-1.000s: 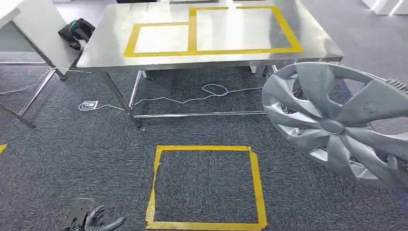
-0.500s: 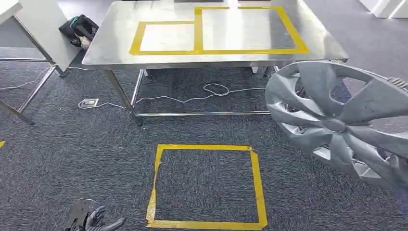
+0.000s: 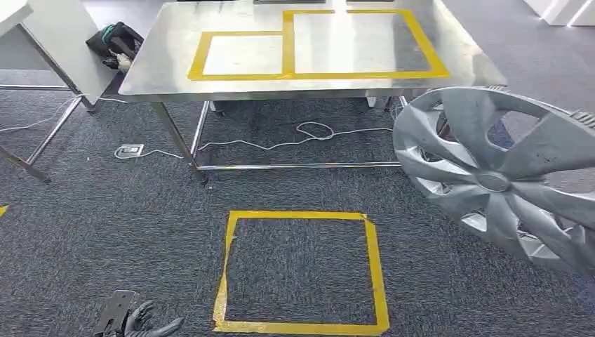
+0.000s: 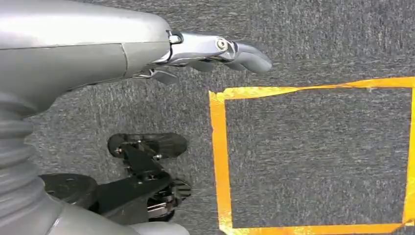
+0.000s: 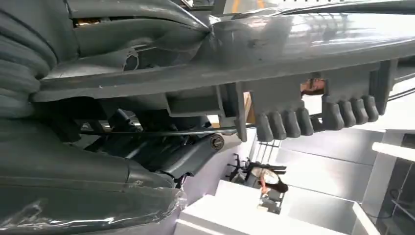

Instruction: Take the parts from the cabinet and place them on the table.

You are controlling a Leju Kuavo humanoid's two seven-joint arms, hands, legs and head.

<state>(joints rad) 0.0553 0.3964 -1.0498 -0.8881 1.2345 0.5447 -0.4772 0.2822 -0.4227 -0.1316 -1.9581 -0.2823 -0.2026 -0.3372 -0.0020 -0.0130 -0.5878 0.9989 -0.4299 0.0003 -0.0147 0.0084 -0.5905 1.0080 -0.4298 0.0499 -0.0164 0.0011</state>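
- Head view puts the hubcap (image 3: 502, 179) at the robot's right, carried in the air over the carpet, its face tilted up and toward the camera; the steel worktop (image 3: 161, 53) lies ahead and to the left of it, so the coming move runs forward and leftward, up over the near edge.
- Right hand (image 5: 161, 156) holds the hubcap from behind; in the right wrist view its dark fingers (image 5: 195, 154) sit against the ribbed back of the rim, so I judge it is gripping, though the contact itself is largely hidden.
- Left hand (image 3: 144, 321) hangs low beside the body, holding nothing, fingers loosely apart in the left wrist view; the right arm is plainly the one to make the placement.
- Yellow tape frames (image 3: 309, 43) mark two boxes on the worktop; the larger right one looks the likelier spot for the hubcap.
- Between robot and worktop lie a taped square on the floor (image 3: 302, 270), a white cable (image 3: 281, 142) and the worktop's leg (image 3: 175, 144); the near edge is the thing the hubcap must clear.
- A dark bag (image 3: 116, 41) sits by the worktop's left end, well apart from the path.
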